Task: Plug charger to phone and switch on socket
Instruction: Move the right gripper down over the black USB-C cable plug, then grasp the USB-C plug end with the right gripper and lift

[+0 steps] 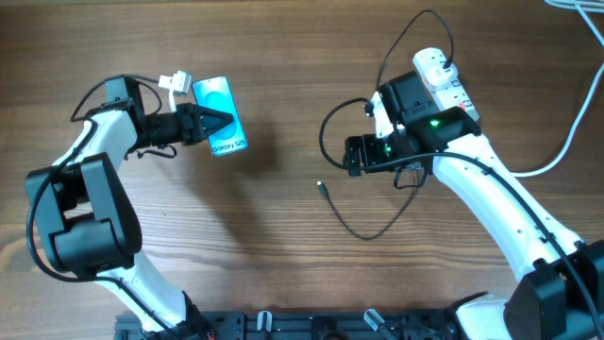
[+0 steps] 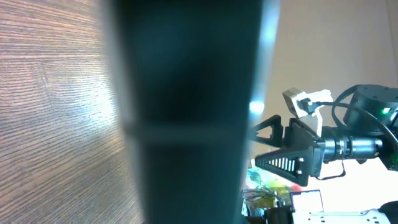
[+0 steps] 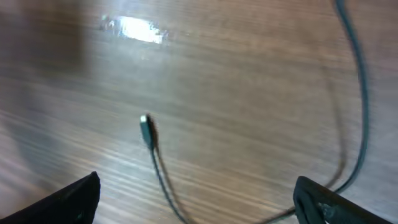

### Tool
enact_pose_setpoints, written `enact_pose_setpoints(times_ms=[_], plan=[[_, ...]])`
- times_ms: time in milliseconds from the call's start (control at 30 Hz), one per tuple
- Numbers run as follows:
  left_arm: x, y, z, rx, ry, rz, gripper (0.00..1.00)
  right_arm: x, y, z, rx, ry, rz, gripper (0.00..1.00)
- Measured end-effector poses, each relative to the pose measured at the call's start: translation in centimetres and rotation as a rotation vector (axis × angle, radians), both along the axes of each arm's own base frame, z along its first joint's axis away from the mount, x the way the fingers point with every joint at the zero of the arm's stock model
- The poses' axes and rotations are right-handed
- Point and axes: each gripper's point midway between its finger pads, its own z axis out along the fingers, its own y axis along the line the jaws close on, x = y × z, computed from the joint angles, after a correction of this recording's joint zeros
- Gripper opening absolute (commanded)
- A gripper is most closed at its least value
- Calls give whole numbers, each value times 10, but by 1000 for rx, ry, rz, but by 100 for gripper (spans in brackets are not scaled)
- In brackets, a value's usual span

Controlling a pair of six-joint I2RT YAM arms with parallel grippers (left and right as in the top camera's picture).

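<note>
Phone is in the upper left of the overhead frame, with its teal screen facing up and the white strip of dark text at its lower end. The left gripper reaches over it from the left, and its fingers are pressed together with the phone between them. In the left wrist view a wide, dark, blurred shape fills the middle; I cannot tell what it is.

The charger lies as a loose black loop in the middle right of the overhead frame. Its connector tip rests on the wooden table, well apart from the phone. The right gripper is just above and right of this tip, its fingers spread wide and holding nothing.

The socket is in the upper right, partly hidden behind the right arm.
</note>
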Motion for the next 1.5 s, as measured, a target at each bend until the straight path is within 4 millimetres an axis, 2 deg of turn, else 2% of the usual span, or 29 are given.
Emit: enact_pose_setpoints(times_ms=[33,67,167,267,400,567,833,933,1133,1233,1400,1500], plan=[[0,0,0,0,0,0,4,2,1,1,3,-10,0,86],[-1,-1,-1,0,2,-2,4,4,2,1,9,-17,7,80],[-2,-7,-2,0,3,-16,4,5,11,5,43,-36,61,67],[-1,-18,-1,-6,3,-39,4,-5,21,3,38,-33,153,66],[0,-32,-1,-6,28,-57,4,-22,46,-15,9,1,296,66],[1,-36,-5,10,65,-53,4,-41,78,-59,-36,83,426,63],[2,-35,-7,23,74,-46,4,-68,92,-112,-198,152,542,58],[2,-35,-8,25,74,-45,4,-66,93,-116,-238,128,557,57],[2,-35,-8,26,73,-45,4,-48,89,-118,-306,48,537,57],[2,-35,-8,26,73,-45,4,-45,88,-118,-316,36,533,56],[2,-35,-8,26,73,-45,4,-39,90,-117,-320,8,518,35],[2,-35,-8,27,73,-45,4,-38,89,-117,-326,4,514,31]])
